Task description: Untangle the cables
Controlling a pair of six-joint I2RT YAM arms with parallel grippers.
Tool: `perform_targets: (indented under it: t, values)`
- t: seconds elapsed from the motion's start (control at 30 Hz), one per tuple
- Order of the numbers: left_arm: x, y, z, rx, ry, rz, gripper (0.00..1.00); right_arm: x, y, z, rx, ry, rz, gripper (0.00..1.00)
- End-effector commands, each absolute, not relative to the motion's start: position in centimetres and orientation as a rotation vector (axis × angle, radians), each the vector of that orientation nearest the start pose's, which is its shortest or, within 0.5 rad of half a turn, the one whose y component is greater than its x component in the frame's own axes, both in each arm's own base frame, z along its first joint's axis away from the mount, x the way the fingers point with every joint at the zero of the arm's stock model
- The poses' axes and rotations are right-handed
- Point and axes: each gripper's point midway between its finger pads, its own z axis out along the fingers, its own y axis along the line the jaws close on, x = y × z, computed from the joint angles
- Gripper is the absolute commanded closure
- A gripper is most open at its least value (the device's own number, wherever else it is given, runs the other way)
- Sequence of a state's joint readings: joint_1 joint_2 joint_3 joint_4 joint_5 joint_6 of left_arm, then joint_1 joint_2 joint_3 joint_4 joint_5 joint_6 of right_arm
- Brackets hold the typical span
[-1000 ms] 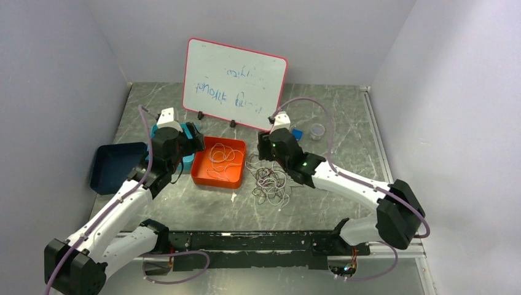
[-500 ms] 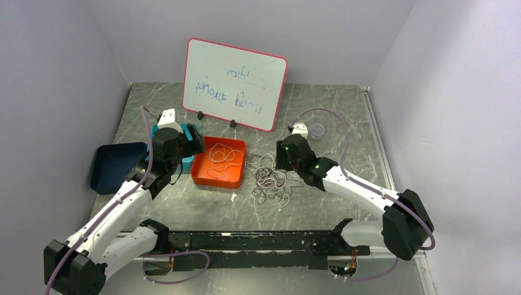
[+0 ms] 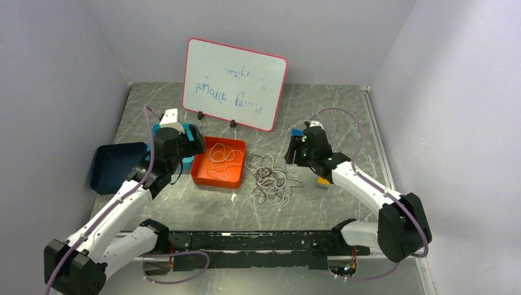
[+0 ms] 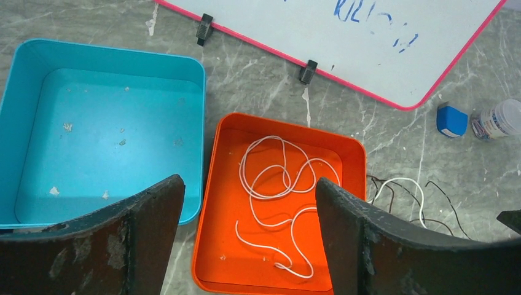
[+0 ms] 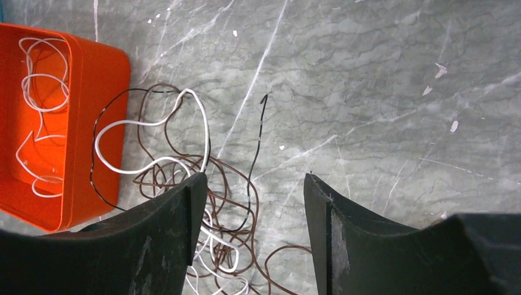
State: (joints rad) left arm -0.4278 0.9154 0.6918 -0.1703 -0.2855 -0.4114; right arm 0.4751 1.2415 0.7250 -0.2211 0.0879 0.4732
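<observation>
Right claw (image 5: 253,184): jaws parted, nothing held. It is poised over the grey, marble-veined tabletop (image 3: 344,117).

Left claw (image 4: 249,181): jaws wide apart and empty, suspended above the orange tray (image 3: 215,180), beside a light-blue tray (image 4: 104,123).

The cables (image 3: 270,178) are found as a loose heap of thin, curly wire in brown, black and white, lying on the tabletop just right of the orange tray. One white cable (image 3: 222,153) is already coiled alone inside that tray.

The heap lies to the right claw's left and slightly nearer the bases, and its long axis runs far to near. The right arm is judged the nearer. A straight black strand (image 5: 259,135) projects from the heap in line with the open jaws.
</observation>
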Motion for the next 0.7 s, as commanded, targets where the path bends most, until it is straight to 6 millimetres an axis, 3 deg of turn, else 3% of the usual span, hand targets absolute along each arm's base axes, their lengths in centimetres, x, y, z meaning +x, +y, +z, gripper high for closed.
perform_targets:
  t: [0.0, 0.17, 0.43, 0.67]
  values:
    - [31.4, -10.7, 21.2, -0.154, 1.909, -0.298, 0.17, 29.7, 16.4, 9.7, 0.006, 2.353, 0.511, 0.37]
    - [31.7, -10.9, 21.2, -0.151, 1.911, -0.303, 0.17, 30.1, 17.7, 9.7, -0.073, 2.349, 0.599, 0.37]
    - [32.7, -12.1, 21.5, -0.124, 1.911, -0.342, 0.20, 30.5, 18.5, 8.1, -0.172, 2.394, 0.619, 0.39]
    - [33.1, -13.0, 21.5, -0.108, 1.913, -0.379, 0.21, 31.2, 18.2, 7.5, -0.187, 2.423, 0.565, 0.52]
